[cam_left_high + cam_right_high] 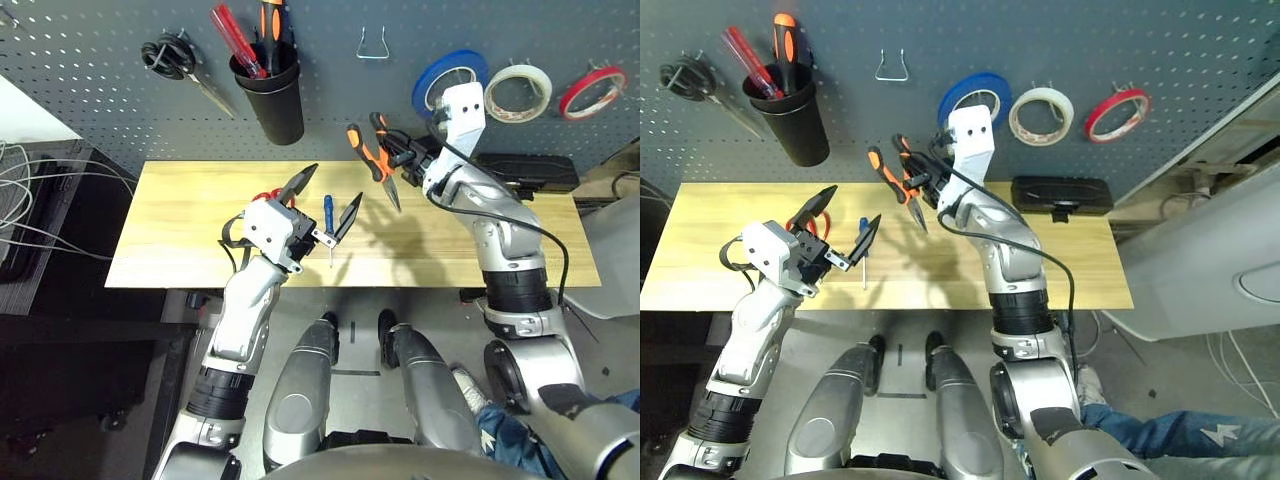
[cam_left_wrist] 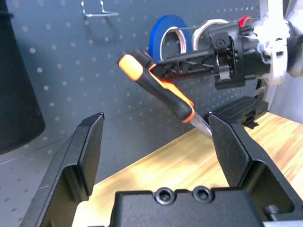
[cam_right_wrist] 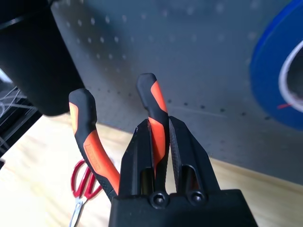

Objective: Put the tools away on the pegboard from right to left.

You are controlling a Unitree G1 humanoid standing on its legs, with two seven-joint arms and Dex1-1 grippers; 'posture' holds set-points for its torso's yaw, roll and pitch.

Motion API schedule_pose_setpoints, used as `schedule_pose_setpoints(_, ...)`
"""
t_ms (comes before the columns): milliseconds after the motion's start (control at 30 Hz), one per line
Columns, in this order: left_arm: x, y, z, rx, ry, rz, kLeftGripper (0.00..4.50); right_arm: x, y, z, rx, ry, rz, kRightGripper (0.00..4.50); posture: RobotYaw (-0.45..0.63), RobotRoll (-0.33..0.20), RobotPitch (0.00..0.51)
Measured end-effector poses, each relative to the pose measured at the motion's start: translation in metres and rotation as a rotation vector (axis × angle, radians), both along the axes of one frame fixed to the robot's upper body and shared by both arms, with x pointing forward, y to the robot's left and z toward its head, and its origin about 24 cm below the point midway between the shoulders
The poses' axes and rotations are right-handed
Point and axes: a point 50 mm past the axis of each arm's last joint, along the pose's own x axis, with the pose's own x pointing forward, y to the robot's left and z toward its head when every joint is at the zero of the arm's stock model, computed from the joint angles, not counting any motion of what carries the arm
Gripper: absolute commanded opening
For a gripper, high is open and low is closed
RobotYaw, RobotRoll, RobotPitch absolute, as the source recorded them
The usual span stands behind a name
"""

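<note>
My right gripper [image 1: 398, 152] is shut on one handle of the orange-and-black needle-nose pliers [image 1: 368, 157], holding them in the air in front of the pegboard [image 1: 330, 90], below a bare metal hook [image 1: 372, 45]. The pliers' nose points down toward the table. The blue tape roll [image 1: 450, 80] hangs on the pegboard just right of them. My left gripper [image 1: 333, 188] is open above the table with nothing between its fingers. Just under it lie the slim blue-handled screwdriver [image 1: 328, 212] and the red-handled scissors [image 1: 266, 196], partly hidden by my hand.
A black cup [image 1: 270, 95] holding screwdrivers and black-handled scissors [image 1: 175, 60] hang at the pegboard's left. White tape [image 1: 517, 92] and red tape [image 1: 592, 90] hang at its right. A black box [image 1: 525, 172] sits at the back right of the wooden table [image 1: 180, 250].
</note>
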Motion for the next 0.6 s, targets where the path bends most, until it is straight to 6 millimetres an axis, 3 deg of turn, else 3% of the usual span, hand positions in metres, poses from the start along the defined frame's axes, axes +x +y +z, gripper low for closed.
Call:
schedule_pose_setpoints(367, 0.0, -0.001, 0.0, -0.004, 0.0, -0.002, 4.5, 0.007, -0.006, 0.003, 0.023, -0.029, -0.049, 0.27, 0.14, 0.0, 0.294)
schedule_pose_setpoints(600, 0.001, -0.001, 0.002, -0.008, -0.007, -0.005, 4.5, 0.008, -0.002, 0.02, 0.05, -0.092, -0.037, 0.27, 0.14, 0.0, 0.288)
